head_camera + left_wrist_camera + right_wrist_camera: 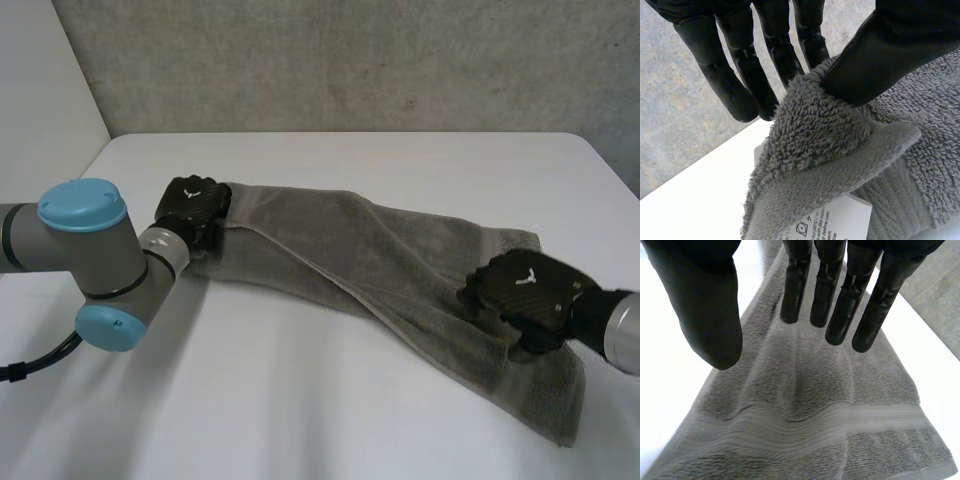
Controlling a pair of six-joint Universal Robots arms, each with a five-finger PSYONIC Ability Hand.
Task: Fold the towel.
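Observation:
A grey towel (380,250) lies in a long, loosely folded strip slanting across the white table. My left hand (192,203) is at its far left corner. In the left wrist view the thumb (875,55) pinches that corner of the towel (825,130) against the fingers (790,55), and a white care label (835,220) hangs under it. My right hand (525,290) rests over the towel's near right end. In the right wrist view its fingers (835,295) are straight over the towel (805,405), with the thumb (710,315) apart from them and no cloth gripped.
The white table (300,400) has bare room in front of and behind the towel. A grey wall (350,60) rises behind its far edge. My left arm's wrist (90,250) stands at the near left.

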